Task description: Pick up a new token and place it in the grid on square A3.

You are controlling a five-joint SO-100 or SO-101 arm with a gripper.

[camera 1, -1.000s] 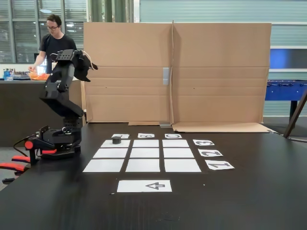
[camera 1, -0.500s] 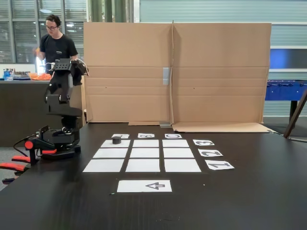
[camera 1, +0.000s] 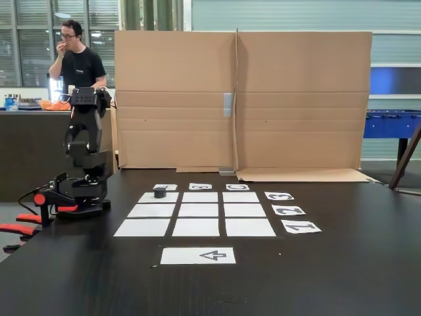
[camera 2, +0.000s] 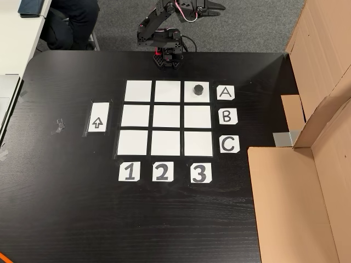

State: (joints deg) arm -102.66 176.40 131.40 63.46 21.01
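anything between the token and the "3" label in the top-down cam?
Yes: in the other view, two empty white cells of that column lie between the token and the "3" label, then bare black table.

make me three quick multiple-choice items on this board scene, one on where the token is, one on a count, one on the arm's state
1. Where does the token sit?
A. on square A3
B. on the centre cell
C. on the arrow strip

2. How many white cells make up the grid?
A. six
B. nine
C. twelve

3. What is the arm doing?
A. pressing on the token
B. folded up near its base, clear of the grid
C. reaching over row C

Answers:
1. A, the puck lies in the corner cell beside label A, above label 3.
2. B, three rows of three.
3. B, the tool sits beyond the table edge.
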